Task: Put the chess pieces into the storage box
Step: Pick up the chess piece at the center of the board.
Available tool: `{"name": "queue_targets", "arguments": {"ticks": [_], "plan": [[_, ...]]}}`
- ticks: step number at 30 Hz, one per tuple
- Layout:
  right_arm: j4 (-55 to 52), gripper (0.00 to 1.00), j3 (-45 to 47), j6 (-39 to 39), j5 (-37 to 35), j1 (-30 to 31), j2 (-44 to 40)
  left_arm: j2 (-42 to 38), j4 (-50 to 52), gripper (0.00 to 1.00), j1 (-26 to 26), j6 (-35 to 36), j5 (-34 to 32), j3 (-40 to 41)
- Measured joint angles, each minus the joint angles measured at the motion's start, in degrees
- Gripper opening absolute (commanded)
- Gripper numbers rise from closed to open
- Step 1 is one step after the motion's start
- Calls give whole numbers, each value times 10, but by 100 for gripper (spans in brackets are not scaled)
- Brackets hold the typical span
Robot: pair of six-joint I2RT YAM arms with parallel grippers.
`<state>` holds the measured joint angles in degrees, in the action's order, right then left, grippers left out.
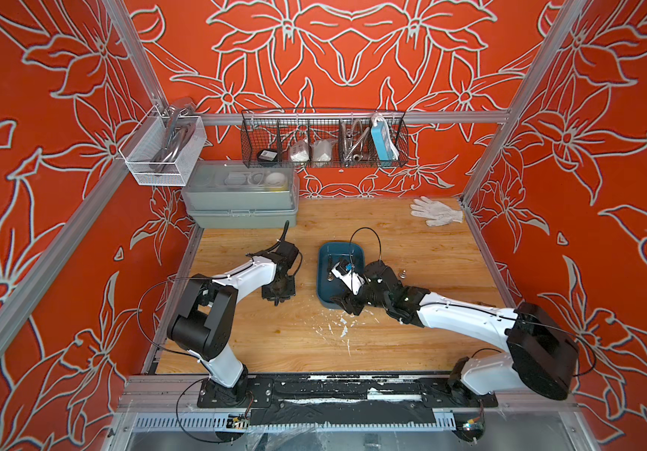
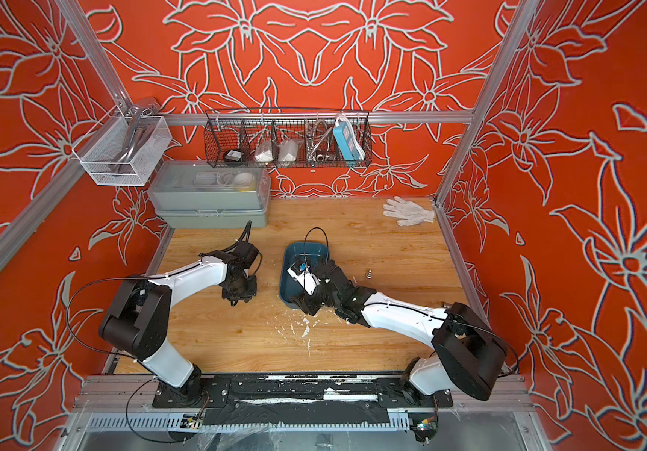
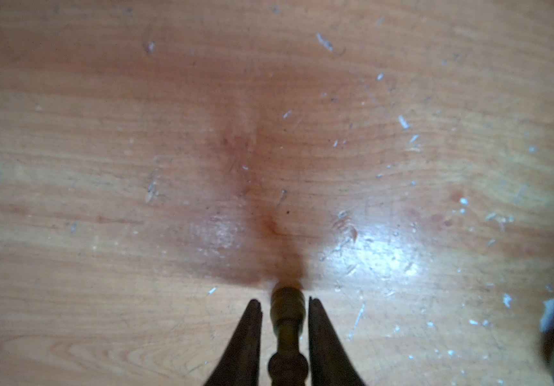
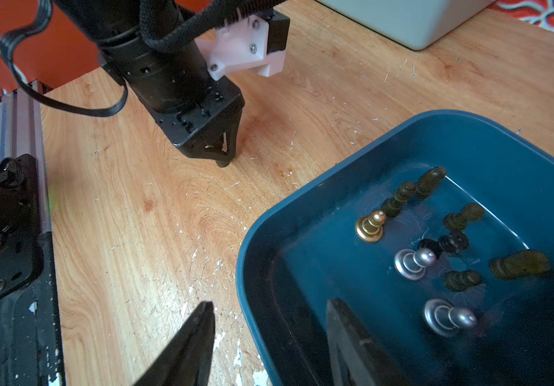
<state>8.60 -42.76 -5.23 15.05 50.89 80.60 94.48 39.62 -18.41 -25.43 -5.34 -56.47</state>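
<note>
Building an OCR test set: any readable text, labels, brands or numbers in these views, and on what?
None legible in any view.
Pale label on the black disc in the wire basket: too small to read.
Faint marks on the storage box floor, right wrist view: too blurred.
Blue power strip: no readable marking.

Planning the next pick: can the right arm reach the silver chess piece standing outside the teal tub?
Probably yes: the right gripper is open and empty, and the silver chess piece stands on bare wooden table beside that arm.
</note>
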Motion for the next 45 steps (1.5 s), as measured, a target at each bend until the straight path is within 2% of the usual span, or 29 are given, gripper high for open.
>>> {"name": "queue_targets", "arguments": {"ticks": [5,11,30,39,45], "plan": [[0,58,-1,0,0,3,3,0,0,29,0,1,-2,0],[-1,58,-7,1,0,7,11,0,1,22,0,3,-1,-1],[-10,58,-17,3,0,13,27,0,1,15,0,4,-1,-1],[-13,59,-18,2,0,13,28,-9,6,15,0,5,0,-3],[-10,59,-8,-6,-16,11,-25,-38,34,14,-9,6,-2,-33]]}}
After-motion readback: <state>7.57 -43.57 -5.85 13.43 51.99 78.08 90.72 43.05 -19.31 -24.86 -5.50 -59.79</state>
